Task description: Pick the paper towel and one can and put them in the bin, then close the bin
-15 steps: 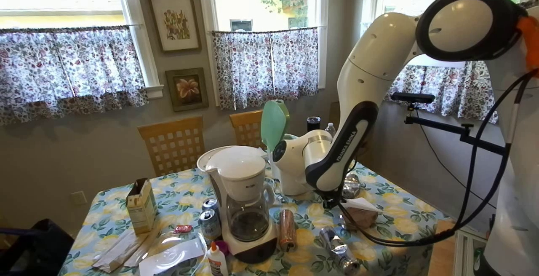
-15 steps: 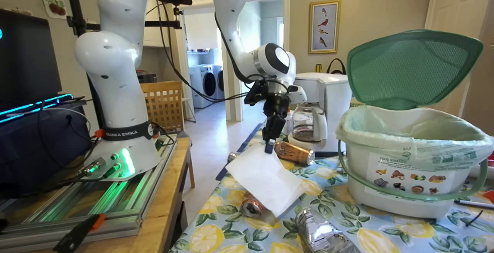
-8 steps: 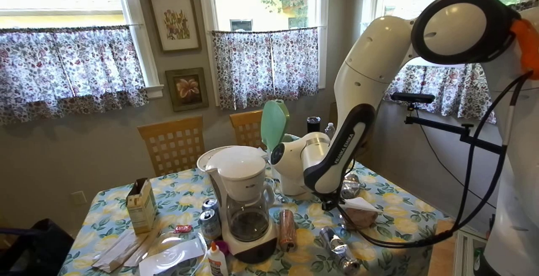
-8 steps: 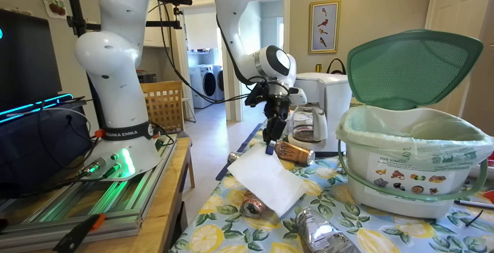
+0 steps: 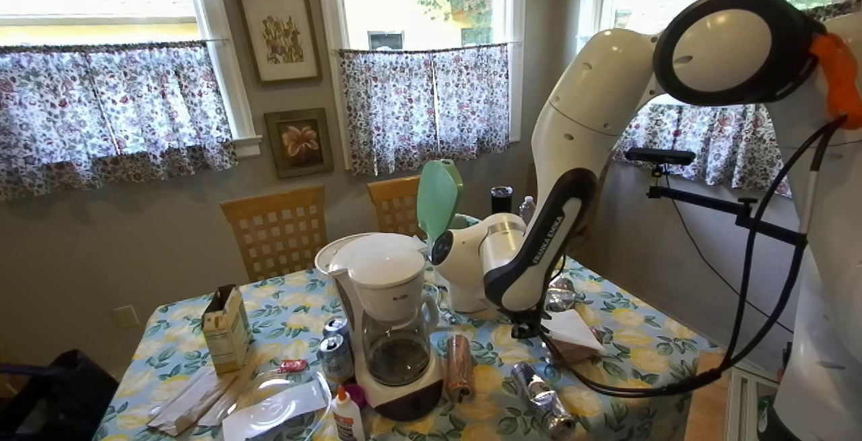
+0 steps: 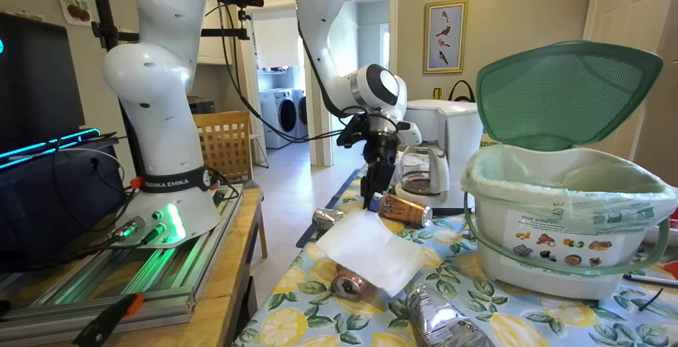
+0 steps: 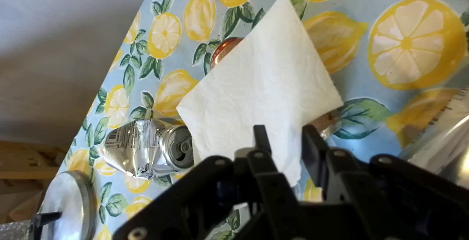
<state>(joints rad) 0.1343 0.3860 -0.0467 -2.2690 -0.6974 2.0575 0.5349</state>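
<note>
The white paper towel lies draped over a reddish can on the tablecloth. Seen from the wrist, the paper towel spreads below the gripper, whose jaws stand apart and grip nothing. In an exterior view the fingertips of the gripper hover at the towel's far edge; contact is unclear. A crumpled silver can and an orange can lie close by. At the right of that view stands the cream bin, its green lid raised; a pale bag lines it.
A white coffee maker with a glass carafe stands behind the gripper, near the bin. A shiny foil bag lies in front of the towel. Two upright cans, a small carton and a glue bottle are across the table.
The jaws have parted, and the paper towel has come off the fingertips and sunk a little. The arm has shifted slightly. More of the silver can shows.
</note>
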